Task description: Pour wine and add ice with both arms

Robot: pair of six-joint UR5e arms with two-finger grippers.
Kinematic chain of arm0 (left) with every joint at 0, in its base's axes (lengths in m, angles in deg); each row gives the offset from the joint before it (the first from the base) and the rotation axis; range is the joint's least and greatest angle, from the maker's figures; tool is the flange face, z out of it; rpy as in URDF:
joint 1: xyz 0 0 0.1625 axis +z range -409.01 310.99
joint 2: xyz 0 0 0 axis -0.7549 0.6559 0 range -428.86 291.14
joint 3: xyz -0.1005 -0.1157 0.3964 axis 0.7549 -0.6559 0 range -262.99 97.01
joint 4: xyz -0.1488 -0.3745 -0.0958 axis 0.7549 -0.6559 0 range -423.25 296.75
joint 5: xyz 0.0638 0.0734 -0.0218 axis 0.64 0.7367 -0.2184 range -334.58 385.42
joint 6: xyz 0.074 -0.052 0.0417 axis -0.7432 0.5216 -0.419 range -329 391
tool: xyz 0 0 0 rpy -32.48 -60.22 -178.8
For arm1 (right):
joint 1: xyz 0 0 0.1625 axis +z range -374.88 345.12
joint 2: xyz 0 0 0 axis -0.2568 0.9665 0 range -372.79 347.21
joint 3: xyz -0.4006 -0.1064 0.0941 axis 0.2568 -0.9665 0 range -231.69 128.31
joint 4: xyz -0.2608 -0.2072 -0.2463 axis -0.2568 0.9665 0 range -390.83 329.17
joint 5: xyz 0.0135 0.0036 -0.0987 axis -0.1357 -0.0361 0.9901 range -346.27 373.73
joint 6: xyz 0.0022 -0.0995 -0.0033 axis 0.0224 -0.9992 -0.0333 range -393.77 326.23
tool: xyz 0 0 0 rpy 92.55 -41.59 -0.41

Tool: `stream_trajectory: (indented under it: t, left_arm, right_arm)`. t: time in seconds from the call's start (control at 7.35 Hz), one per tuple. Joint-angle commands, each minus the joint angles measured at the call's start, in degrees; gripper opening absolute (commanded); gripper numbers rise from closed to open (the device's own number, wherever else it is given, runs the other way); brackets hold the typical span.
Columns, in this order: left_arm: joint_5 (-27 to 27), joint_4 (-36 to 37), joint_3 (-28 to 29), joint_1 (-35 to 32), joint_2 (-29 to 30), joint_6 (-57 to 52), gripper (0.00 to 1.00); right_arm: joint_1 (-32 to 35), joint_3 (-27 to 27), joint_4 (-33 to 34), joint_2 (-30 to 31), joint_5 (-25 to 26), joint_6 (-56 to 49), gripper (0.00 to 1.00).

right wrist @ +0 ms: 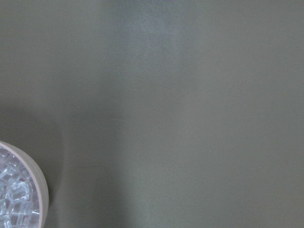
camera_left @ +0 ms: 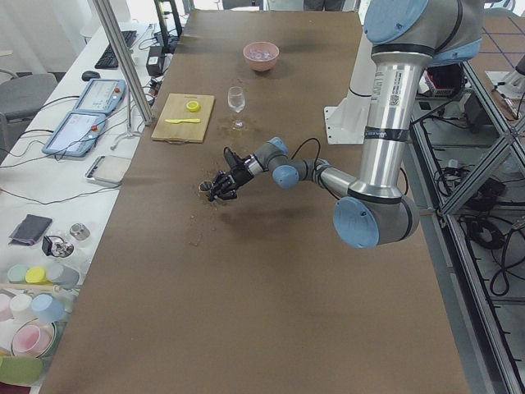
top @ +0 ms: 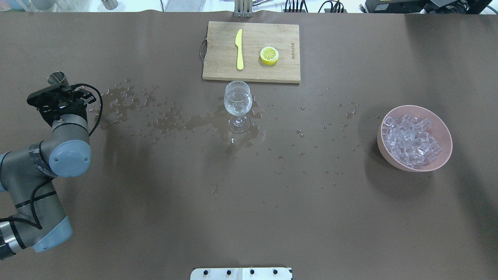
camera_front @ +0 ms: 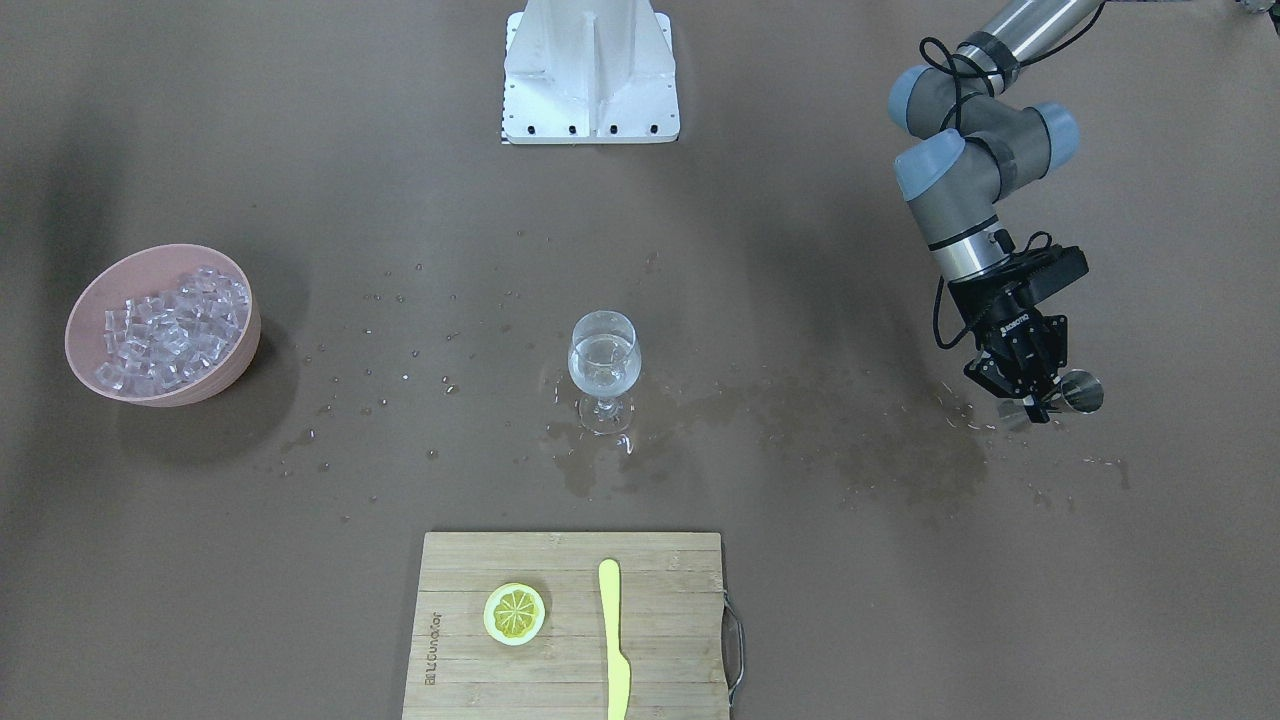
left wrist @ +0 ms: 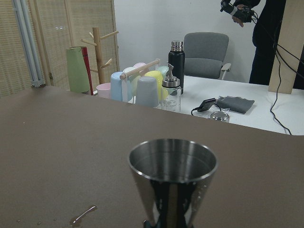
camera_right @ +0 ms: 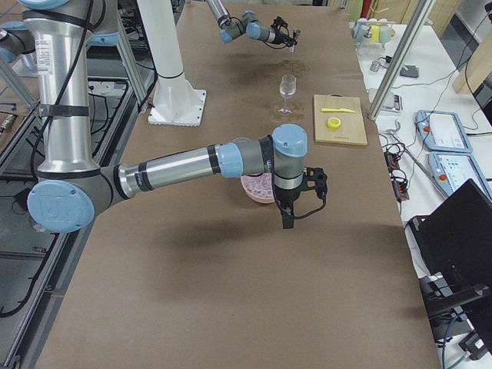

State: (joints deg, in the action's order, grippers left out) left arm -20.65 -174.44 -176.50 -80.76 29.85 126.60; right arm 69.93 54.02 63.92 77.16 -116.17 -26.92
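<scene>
Setting down the jigger [left wrist: 172, 180]: my reading of the step in hand, since the wine glass [top: 237, 91] already holds liquid and the cup looks empty in the left wrist view. The left gripper [camera_front: 1035, 408] should keep it upright, lower until the base sits flat, then part its jaws and rise straight up. The tabletop [top: 249, 202] is wet there, so a sideways pull could tip it.
Adding the ice [top: 410, 140]: likely next, for the right gripper [camera_right: 288, 223]. The cubes look slick, so pinch one squarely and let go low over the rim; a stemmed glass topples easily.
Ice and bowl: cubes heaped in a pink bowl [top: 383, 149] at centre right of the overhead view, well apart from the glass.
Right gripper state: shown only in the right side view, hanging just beside the bowl; whether its jaws are apart or together I cannot tell. Its wrist view has rim and cubes in the lower left corner, so the ice lies to one side, not beneath.
Wine: the wine [top: 237, 107], a small clear amount, sits in the glass at the centre of the overhead view, with spilled drops [top: 202, 122] around the foot.
Left gripper state: at the right edge of the front-facing view, low over the tabletop, jaws drawn in on the jigger's waist. It is well apart from the wine, farther from the ice.
Cutting board [top: 218, 58]: top centre of the overhead view, bearing a lemon slice [top: 269, 55] and a yellow knife [top: 239, 48].
</scene>
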Motion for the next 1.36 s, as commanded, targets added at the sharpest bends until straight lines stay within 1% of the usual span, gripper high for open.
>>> stream_trajectory:
  t: [0.0,0.41,0.68,0.82,0.95,1.09,1.22]
  left_arm:
    - [0.20,-0.26,2.10,0.98,0.61,0.11,0.00]
    - [0.20,-0.26,2.10,1.07,0.61,0.03,0.00]
    - [0.72,-0.35,2.19,1.07,0.52,0.02,0.14]
    - [1.42,-0.35,2.36,1.16,0.52,-0.06,0.23]
    - [1.43,-0.35,2.28,1.16,0.52,-0.06,0.30]
    - [1.43,-0.35,2.28,1.16,0.52,-0.15,0.74]
    - [1.86,-0.35,2.36,1.16,0.43,-0.15,0.97]
  right_arm:
    - [0.00,-0.07,0.00,-0.04,0.00,0.00,1.00]
    - [0.00,-0.07,0.00,-0.04,0.00,0.00,1.00]
    - [0.00,-0.07,0.00,-0.04,0.00,0.00,1.00]
    - [0.09,-0.07,0.00,-0.04,0.00,0.00,1.00]
    - [0.00,-0.15,0.00,-0.04,0.00,0.00,1.00]
    - [0.00,-0.15,0.00,-0.04,0.00,0.00,1.00]
    - [0.00,-0.24,0.00,-0.04,0.00,0.00,1.00]
